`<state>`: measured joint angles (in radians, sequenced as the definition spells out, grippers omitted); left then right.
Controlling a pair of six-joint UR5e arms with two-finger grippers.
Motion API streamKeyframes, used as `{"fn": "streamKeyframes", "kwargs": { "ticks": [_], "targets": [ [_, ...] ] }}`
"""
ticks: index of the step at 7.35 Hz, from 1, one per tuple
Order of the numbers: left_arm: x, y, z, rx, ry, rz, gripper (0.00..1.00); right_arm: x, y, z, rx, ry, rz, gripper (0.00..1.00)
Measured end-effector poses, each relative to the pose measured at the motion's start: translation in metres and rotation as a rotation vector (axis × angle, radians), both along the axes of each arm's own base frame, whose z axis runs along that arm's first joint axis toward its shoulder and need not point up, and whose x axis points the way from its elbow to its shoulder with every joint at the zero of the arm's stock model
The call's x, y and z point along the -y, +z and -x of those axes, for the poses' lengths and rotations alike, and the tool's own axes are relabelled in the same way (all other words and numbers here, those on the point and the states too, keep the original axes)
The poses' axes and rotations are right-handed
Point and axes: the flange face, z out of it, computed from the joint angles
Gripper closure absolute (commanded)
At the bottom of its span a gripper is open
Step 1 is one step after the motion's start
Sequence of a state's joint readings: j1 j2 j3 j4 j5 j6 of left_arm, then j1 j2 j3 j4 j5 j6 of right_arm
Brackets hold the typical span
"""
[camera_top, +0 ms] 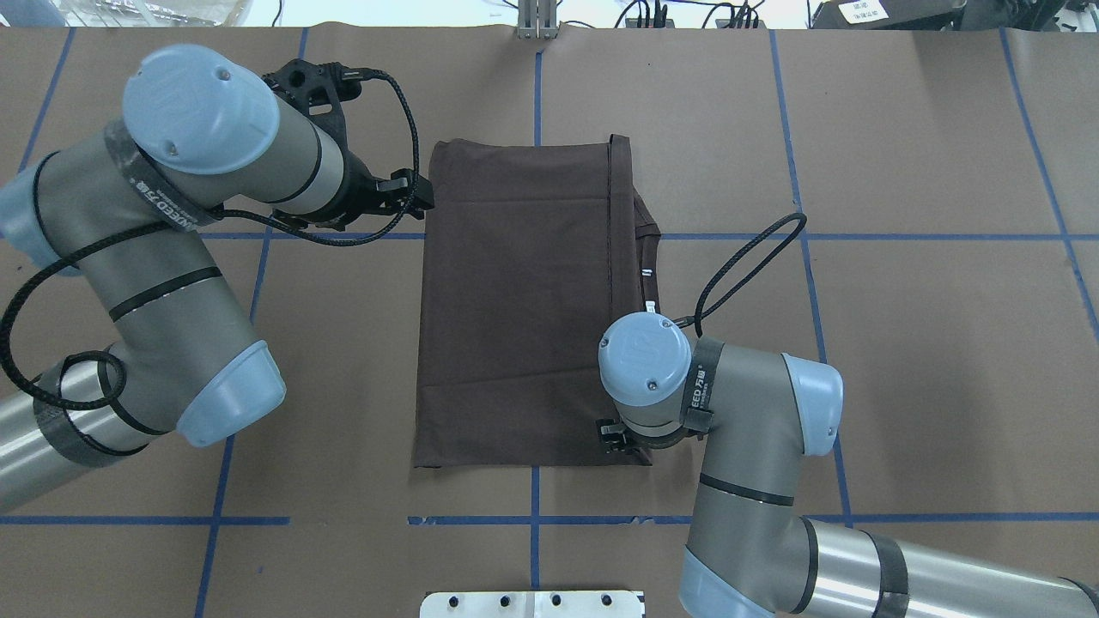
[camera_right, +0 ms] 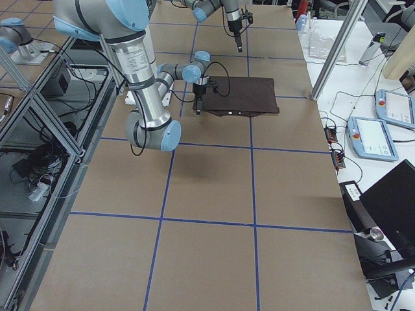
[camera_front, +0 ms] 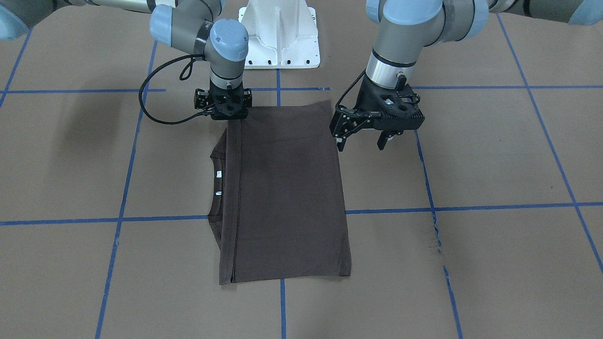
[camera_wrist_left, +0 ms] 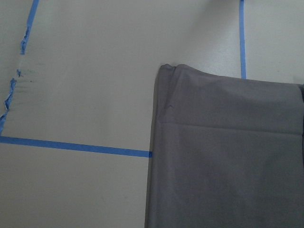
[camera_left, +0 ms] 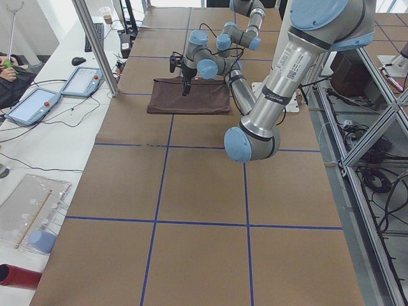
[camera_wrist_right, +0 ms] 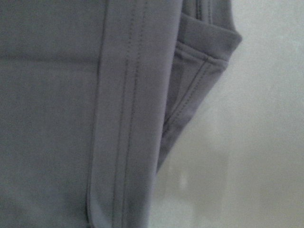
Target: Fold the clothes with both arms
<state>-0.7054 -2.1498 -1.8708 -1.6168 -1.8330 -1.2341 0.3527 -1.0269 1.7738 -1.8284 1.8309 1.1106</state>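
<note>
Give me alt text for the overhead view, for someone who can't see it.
A dark brown T-shirt, folded into a rectangle, lies flat on a brown table marked with blue tape. The left tool sits beside its far left edge; the right arm hangs over its near right corner.

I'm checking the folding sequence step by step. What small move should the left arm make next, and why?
Probably bring the left claw in and down onto the shirt at its robot-side corner. It hangs open, off the cloth beside that edge, while the right claw sits low at the matching corner on the collar side, so both could lift that edge together.
</note>
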Motion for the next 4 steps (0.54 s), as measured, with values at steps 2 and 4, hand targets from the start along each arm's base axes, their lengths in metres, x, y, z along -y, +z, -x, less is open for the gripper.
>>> {"fn": "streamKeyframes", "kwargs": {
  "ticks": [2,4],
  "targets": [
    [-0.001,0.0,-0.002,0.001,0.003,0.001,0.0,0.005,0.011,-0.018,-0.004,0.01,0.0,0.0],
    [-0.005,0.0,-0.006,-0.002,0.007,0.004,0.0,-0.001,0.034,-0.047,-0.016,-0.008,-0.014,0.0]
  ]
}}
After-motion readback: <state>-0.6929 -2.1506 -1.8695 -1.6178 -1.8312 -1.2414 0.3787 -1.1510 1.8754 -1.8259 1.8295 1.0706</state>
